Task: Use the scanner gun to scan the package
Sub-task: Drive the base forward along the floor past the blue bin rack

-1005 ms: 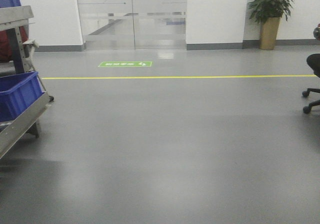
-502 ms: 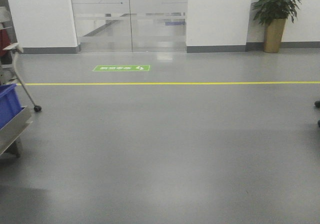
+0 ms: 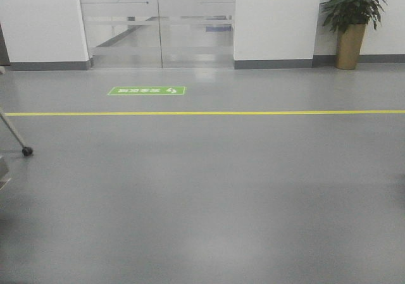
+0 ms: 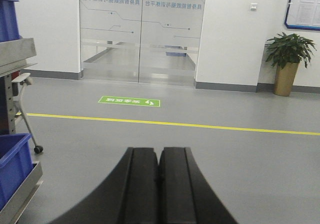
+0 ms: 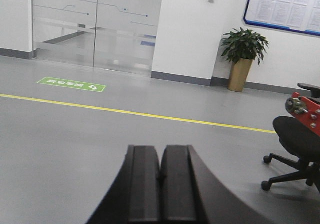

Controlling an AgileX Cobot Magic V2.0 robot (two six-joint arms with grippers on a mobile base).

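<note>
Two black pairs, left fingers (image 4: 142,184) and right fingers (image 5: 145,184), each pressed together and empty; a yellow line (image 4: 200,125) crosses the floor (image 4: 240,159) ahead of them. The package and scanner gun show in no view.

A yellow line (image 3: 209,113) is running across the grey floor (image 3: 209,202), with a green floor sign (image 3: 147,90) lying just beyond it at eleven o'clock, before glass doors (image 3: 158,24). A potted plant (image 3: 352,24) is standing at one o'clock, an office chair (image 5: 300,139) is sitting at three o'clock, and a blue bin (image 4: 12,164) is resting in a metal cart (image 4: 17,54) at nine o'clock.

Two hands (image 4: 159,156) (image 5: 160,154), one plant (image 3: 352,9), one chair (image 5: 299,139)
</note>
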